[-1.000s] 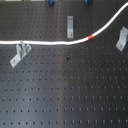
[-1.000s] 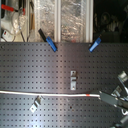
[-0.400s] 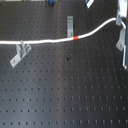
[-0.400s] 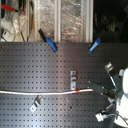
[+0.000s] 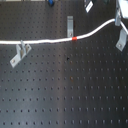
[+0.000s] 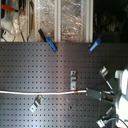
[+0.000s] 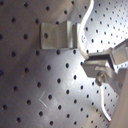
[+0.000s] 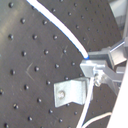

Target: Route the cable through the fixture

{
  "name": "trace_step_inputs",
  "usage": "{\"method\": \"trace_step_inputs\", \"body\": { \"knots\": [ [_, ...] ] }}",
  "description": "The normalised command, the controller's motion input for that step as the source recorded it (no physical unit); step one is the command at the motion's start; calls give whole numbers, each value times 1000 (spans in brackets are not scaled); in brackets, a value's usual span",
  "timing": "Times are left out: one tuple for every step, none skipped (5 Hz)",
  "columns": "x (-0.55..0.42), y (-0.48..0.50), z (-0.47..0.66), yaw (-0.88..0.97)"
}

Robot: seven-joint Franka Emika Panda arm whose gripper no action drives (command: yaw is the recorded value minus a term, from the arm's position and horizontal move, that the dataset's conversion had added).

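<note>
The white cable lies across the black pegboard from the first exterior view's left edge and rises to the upper right. Its red band sits just below a metal bracket. Further left, the cable crosses the top of another bracket. In the second exterior view the cable runs straight to my gripper, with the red band just short of it. Both wrist views show the gripper shut on the cable, close beside a bracket.
More brackets stand at the first exterior view's right and top. In the second exterior view, two blue clamps sit at the board's far edge, with shelving and clutter behind. Other brackets dot the board.
The gripper has moved toward the second exterior view's left, carrying the cable. The red band has shifted left in both exterior views and now sits by the middle bracket.
</note>
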Motion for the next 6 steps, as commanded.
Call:
{"method": "trace_step_inputs", "body": {
  "knots": [
    [-18, 79, 129, -848],
    [-7, 184, 235, -774],
    [-25, 169, 198, -817],
    [-58, 147, 108, -514],
    [-66, 106, 118, -823],
    [-30, 65, 130, -877]
  ]
}}
